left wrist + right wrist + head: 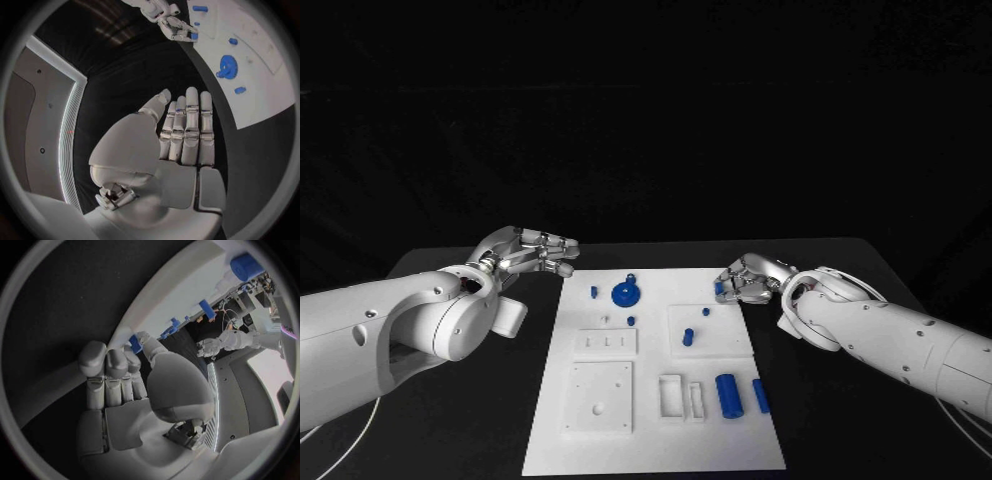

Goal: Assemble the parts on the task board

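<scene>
The white task board lies in the middle of the black table. On its far part a blue gear lies flat, with small blue pegs near it. A thick blue cylinder and a thinner one lie near its front right corner. My right hand hovers at the board's far right edge and pinches a small blue part between thumb and fingertips. My left hand is off the board's far left corner, fingers straight, holding nothing. The gear lies beyond its fingertips.
The board carries raised white fixtures: a square plate at front left, a smaller one behind it, and narrow slots beside the cylinders. Two more blue pegs stand mid-board. Black table surface borders the board on both sides.
</scene>
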Controlling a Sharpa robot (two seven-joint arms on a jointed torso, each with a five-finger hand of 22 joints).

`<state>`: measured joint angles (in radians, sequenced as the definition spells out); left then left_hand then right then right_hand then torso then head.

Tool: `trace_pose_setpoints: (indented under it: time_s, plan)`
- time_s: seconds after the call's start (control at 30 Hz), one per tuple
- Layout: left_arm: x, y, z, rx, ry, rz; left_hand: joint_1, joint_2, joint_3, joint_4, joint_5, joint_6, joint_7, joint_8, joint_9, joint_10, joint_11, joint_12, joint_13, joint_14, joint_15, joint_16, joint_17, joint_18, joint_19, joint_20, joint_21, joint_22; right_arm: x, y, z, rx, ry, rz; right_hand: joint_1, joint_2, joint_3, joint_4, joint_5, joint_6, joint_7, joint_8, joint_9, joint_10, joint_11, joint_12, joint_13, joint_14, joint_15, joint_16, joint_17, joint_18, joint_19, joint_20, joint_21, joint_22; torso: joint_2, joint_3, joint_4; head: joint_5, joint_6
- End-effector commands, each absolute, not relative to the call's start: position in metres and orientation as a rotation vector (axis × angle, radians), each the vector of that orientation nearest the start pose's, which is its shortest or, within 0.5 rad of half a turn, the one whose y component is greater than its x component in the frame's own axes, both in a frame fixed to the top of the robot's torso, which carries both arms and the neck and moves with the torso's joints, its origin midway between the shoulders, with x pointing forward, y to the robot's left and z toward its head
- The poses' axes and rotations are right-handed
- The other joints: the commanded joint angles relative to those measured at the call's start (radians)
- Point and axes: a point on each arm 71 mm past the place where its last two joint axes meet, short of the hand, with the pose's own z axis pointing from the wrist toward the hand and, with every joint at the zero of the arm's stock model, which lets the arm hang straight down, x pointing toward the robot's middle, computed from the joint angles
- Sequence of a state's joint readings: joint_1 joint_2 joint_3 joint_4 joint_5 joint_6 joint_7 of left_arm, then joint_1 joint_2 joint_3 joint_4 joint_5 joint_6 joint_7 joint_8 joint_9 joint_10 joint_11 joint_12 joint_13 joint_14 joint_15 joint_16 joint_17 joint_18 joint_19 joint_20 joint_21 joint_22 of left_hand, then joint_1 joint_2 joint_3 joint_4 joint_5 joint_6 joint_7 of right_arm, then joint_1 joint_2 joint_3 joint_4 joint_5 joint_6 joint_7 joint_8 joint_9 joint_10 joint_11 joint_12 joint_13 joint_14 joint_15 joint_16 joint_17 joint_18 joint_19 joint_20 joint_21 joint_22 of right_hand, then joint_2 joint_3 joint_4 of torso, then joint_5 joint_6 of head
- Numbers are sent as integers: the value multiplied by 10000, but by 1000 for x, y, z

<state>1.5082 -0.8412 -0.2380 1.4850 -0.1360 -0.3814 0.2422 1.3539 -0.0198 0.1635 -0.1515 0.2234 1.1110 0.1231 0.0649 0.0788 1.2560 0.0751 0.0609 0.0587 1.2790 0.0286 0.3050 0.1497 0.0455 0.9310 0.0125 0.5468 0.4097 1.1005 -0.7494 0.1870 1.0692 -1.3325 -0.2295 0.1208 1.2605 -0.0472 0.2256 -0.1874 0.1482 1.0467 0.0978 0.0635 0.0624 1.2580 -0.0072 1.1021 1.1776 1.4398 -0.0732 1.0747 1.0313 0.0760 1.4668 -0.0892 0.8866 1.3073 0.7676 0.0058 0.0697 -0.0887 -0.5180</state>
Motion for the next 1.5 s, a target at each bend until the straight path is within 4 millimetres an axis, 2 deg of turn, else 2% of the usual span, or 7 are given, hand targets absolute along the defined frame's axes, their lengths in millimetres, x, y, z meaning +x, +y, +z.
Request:
trace_pose_setpoints:
  time_s: [0.03, 0.27, 0.6, 0.7, 1.0, 1.2, 1.5]
  plan:
    - [521, 225, -104, -8419, 14955, -13089, 42, -38, 7, 24, -60, -69, -24, -20, -12, -41, 15, -14, 7, -59, 27, 5, -10, 50, -35, -7, 36, 9, 557, -295, -193, 1043, 16311, 6185, -76, 3, 58, 0, 33, 42, -40, -15, -4, 2, -55, 58, 19, 15, -51, 25, 15, 41, 38, -64, 33, 1067, -2, -2, 3, -10, -3]
    - [521, 225, -104, -8411, 14975, -13088, 42, -38, 7, 24, -60, -69, -24, -20, -12, -41, 15, -14, 7, -59, 27, 5, -10, 50, -35, -7, 36, 9, 557, -295, -193, 1041, 16295, 6194, -131, 123, 326, -44, -140, 413, -91, -19, -5, 24, -57, 88, 60, 26, -59, 34, 41, 33, 40, -74, 62, 1073, -2, -6, 2, -1, 0]
    - [521, 225, -104, -8406, 14985, -13089, 62, -32, 8, 30, -62, -72, -22, -20, -11, -38, 13, -13, 7, -59, 26, 9, -8, 50, -45, -8, 48, 25, 557, -294, -191, 1044, 15969, 6174, 23, 481, 1156, -292, -943, 1913, -368, 17, 46, 38, -161, 83, 66, 28, -156, 33, 67, -1, 26, -151, 103, 1078, -8, -2, 0, -12, 0]
    - [521, 225, -104, -8407, 14998, -13075, 85, -12, 14, 29, -62, -68, -27, -19, -10, -18, 6, -13, 7, -58, 23, 11, -7, 50, -52, -12, 61, 38, 557, -293, -188, 1157, 15613, 6191, -92, 586, 1026, -166, -1000, 2163, -503, 21, 57, 126, -260, 109, 88, 38, -221, 55, 111, -34, 34, -219, 143, 1083, -5, 3, -9, 3, 10]
    - [520, 223, -105, -8251, 15263, -13112, 84, 87, 3, 97, -74, 37, -79, -9, -4, 142, -59, -8, 9, 15, -13, 58, 15, 53, -41, -36, 129, 92, 555, -282, -180, 1352, 15161, 6353, 60, 692, 743, -266, -998, 2254, -509, 6, 48, 202, -307, 43, 139, 68, -269, 54, 231, -117, 58, -317, 211, 1092, -17, 7, -23, -14, 18]
    - [521, 219, -107, -8071, 15856, -12815, -147, 146, -149, 336, -197, 463, -286, -6, 27, 856, -329, -7, 13, 478, -212, 337, 173, 56, 347, -183, 289, 137, 554, -272, -168, 1322, 14972, 6353, 83, 645, 678, -317, -997, 2342, -527, 7, 49, 266, -327, 96, 213, 85, -275, 103, 319, -123, 86, -326, 294, 1109, -62, -9, -36, 28, 50]
    - [532, 198, -108, -7254, 17613, -11493, -740, 46, -669, 1256, -1488, 563, -503, -14, -116, 2259, -743, 15, 48, 1315, -662, 1590, 945, -135, 1363, -646, 571, 144, 553, -237, -148, 1095, 15125, 6070, 90, 627, 716, -310, -998, 2365, -530, 5, 48, 309, -333, 98, 276, 87, -281, 93, 372, -125, 93, -334, 291, 1106, -274, -31, -105, 271, 24]
